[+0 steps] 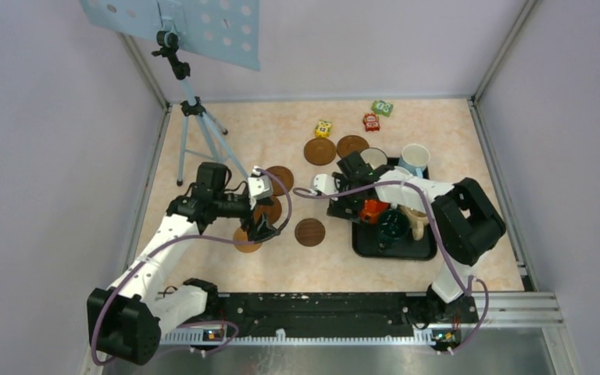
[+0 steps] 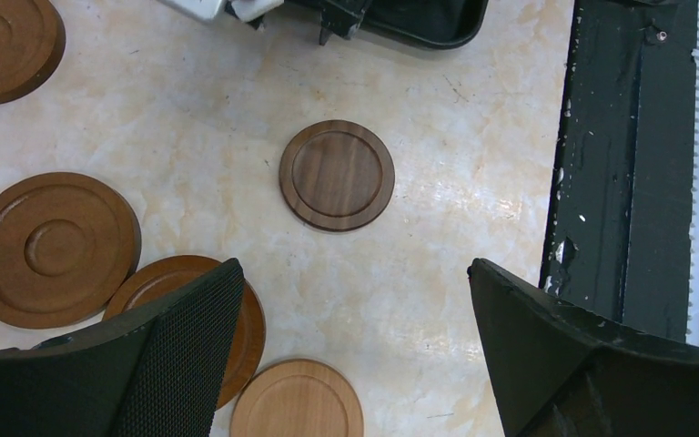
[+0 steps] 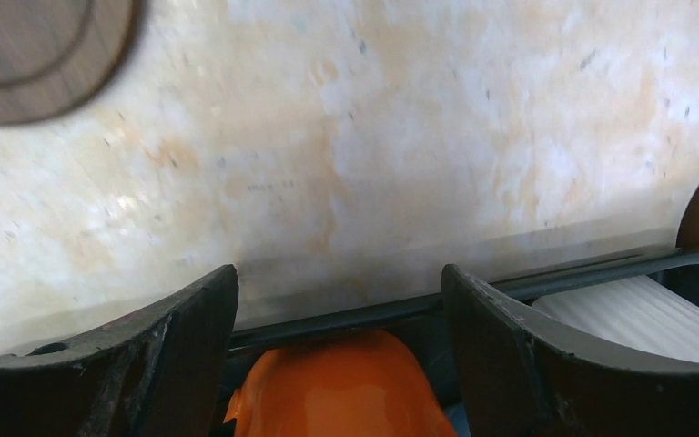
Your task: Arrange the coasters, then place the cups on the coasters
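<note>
L gripper (image 2: 355, 273): jaws wide open, nothing between them, hanging over the marble-look tabletop (image 1: 226, 141). Below it is a cluster of 3 coasters, edges meeting: ringed coaster (image 2: 52, 248), mid-brown coaster (image 2: 168, 275) partly hidden by the L finger, light coaster (image 2: 297, 401). Dark walnut coaster (image 2: 337, 175) lies alone, flat, between the cluster and the black tray (image 1: 367, 248). Two far coasters (image 1: 319, 151) sit side by side near the toy blocks (image 1: 371, 121).

R gripper (image 3: 339, 278): jaws spread wide over the tray's L rim, one finger on each side of the orange mug (image 3: 346, 387); can't tell if the pads touch it. The mug sits in the tray. Ribbed white mug (image 3: 637, 319) is just beside it.

Also in the tray: dark green mug (image 1: 393, 225) and beige mug (image 1: 416, 223) next to each other, light blue mug (image 1: 415, 158) at the far-R corner. Tripod (image 1: 195, 117) stands far-L.
</note>
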Robot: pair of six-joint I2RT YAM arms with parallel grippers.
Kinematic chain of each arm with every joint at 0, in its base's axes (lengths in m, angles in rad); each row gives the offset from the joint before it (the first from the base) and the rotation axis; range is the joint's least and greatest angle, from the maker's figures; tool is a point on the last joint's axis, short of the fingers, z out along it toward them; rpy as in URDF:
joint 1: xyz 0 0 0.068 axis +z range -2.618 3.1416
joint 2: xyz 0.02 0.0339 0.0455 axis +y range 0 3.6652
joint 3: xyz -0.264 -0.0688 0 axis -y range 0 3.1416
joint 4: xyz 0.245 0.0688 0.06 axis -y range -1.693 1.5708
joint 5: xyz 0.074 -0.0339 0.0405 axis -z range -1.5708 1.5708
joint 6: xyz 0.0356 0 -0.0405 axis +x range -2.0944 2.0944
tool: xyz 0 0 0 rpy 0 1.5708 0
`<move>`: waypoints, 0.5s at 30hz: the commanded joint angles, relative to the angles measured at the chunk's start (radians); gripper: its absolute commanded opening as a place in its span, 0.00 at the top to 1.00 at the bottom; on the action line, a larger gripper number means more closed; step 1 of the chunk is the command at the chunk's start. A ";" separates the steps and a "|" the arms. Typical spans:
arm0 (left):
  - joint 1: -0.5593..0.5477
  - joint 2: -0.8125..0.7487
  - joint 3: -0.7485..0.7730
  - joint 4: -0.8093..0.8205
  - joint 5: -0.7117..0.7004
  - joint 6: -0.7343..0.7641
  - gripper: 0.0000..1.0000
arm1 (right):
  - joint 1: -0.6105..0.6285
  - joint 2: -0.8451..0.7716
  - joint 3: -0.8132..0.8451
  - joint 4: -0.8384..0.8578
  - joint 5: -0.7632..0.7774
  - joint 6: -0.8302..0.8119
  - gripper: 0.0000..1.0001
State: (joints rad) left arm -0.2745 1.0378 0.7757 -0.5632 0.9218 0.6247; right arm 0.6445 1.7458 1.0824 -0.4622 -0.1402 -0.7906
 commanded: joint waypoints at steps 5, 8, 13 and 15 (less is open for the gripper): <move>0.005 0.025 -0.001 0.054 0.007 -0.004 0.01 | -0.142 -0.064 -0.114 -0.192 0.116 -0.091 0.20; 0.005 0.035 -0.002 0.061 0.005 -0.002 0.01 | -0.156 -0.095 -0.148 -0.202 0.132 -0.149 0.20; 0.005 0.061 -0.002 0.073 -0.002 -0.001 0.01 | -0.172 -0.144 -0.194 -0.218 0.170 -0.231 0.20; 0.003 0.071 -0.001 0.076 -0.010 0.001 0.01 | -0.189 -0.155 -0.197 -0.235 0.176 -0.255 0.20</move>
State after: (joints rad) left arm -0.2745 1.0920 0.7757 -0.5220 0.9165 0.6228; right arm 0.5041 1.6066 0.9318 -0.5323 -0.0711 -0.9714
